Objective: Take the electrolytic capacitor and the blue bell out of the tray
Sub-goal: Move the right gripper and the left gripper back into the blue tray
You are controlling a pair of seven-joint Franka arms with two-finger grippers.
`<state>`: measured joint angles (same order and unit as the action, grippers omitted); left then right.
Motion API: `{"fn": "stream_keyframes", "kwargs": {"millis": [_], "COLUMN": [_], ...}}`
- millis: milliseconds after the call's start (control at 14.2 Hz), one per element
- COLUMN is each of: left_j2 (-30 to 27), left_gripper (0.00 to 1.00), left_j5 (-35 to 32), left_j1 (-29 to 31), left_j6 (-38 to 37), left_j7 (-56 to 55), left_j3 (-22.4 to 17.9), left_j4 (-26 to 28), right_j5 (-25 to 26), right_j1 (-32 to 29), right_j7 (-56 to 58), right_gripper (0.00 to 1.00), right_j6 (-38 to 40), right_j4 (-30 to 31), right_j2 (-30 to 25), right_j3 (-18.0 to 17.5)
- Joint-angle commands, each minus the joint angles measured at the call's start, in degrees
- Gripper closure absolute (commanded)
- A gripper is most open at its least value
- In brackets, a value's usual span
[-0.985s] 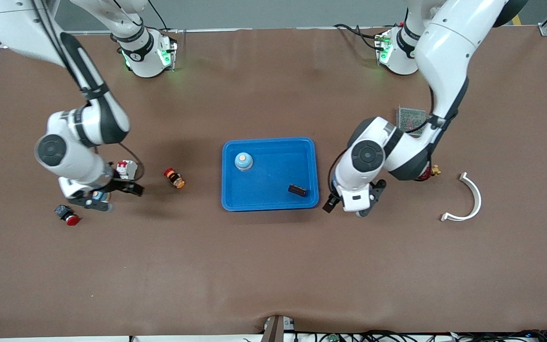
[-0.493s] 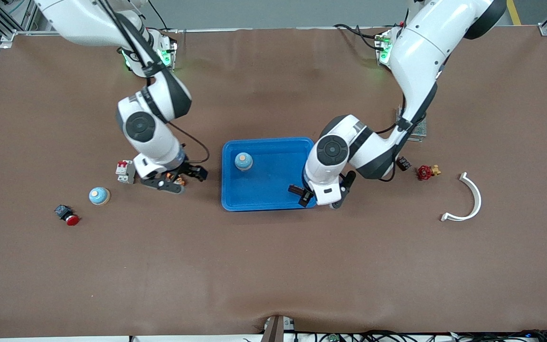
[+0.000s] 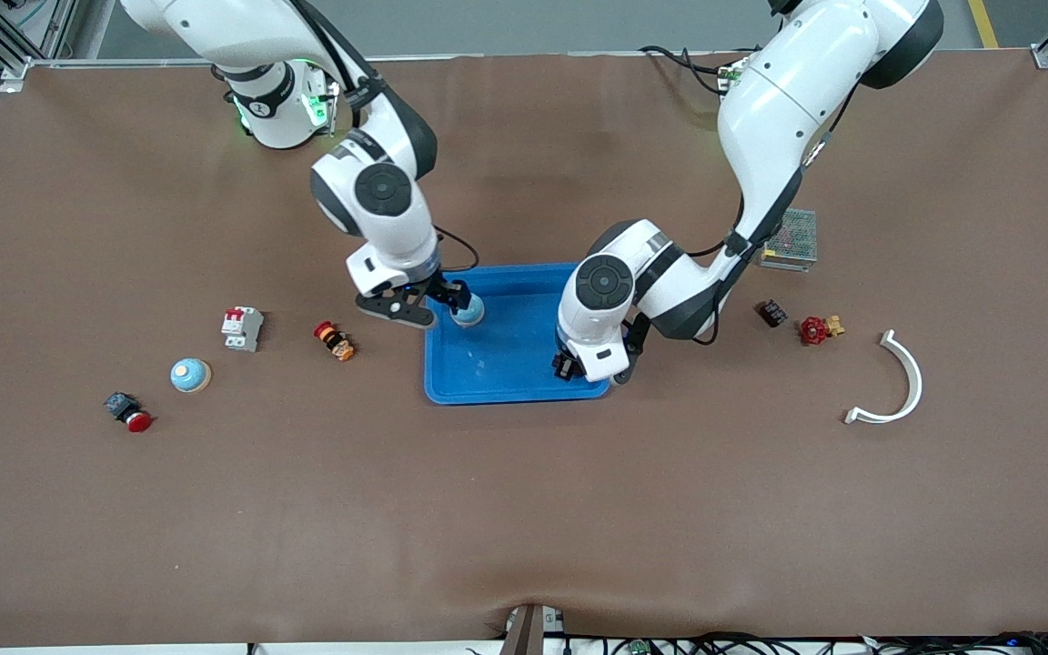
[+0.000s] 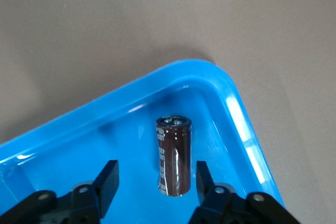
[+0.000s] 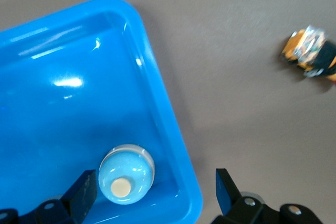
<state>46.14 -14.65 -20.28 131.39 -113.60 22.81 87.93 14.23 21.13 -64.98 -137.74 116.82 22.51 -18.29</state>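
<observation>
front view hides capacitor (image 4: 173,156) — left gripper (image 3: 589,364) covers it.

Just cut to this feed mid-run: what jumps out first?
The blue tray at mid-table, with both arms bent over it. The left gripper hangs, jaws open, over the brown capacitor lying in the tray's corner, and the right gripper, jaws open, over the blue bell by the tray's rim. A second bell sits on the table toward the right arm's end.
</observation>
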Motion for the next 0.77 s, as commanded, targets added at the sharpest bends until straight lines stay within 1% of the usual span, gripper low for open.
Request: {"fn": "stream_keyframes", "kwargs": {"millis": [0,211,352,422,563,704], "left_j2": [1.5,2.4,2.9,3.3,3.3,2.9], "left_gripper": [0.39,0.44,0.47,0.51,0.66,1.00], "left_j5": [0.2,0.1,0.1,0.0,-0.1,-0.5], "left_j1": [-1.2,-1.2,-1.2,-1.2,-1.2,-1.5], "left_j6": [1.7,2.7,3.5,4.0,4.0,4.0], "left_j7": [-1.8,-1.9,-1.9,-1.7,-1.5,-1.0], "left_j3": [-0.8,-0.8,-0.9,-0.9,-0.9,-0.9], "left_j4": [-1.7,-1.7,-1.7,-1.7,-1.7,-1.7], "right_j5": [4.7,5.1,6.6,7.9,8.5,9.2], "right_j1": [3.1,5.3,6.2,6.1,6.1,5.9], "right_j7": [-6.6,-8.2,-10.1,-10.5,-10.8,-10.8], "right_gripper": [0.00,0.00,0.00,0.00,0.00,0.00], "right_j6": [-0.1,-0.1,0.0,-0.1,-0.3,-0.6], "right_j4": [-3.5,-6.2,-7.8,-7.9,-7.9,-7.9], "right_j2": [4.5,7.5,9.2,9.6,10.1,10.7], "right_j3": [0.6,0.8,1.0,1.0,1.2,1.3]}}
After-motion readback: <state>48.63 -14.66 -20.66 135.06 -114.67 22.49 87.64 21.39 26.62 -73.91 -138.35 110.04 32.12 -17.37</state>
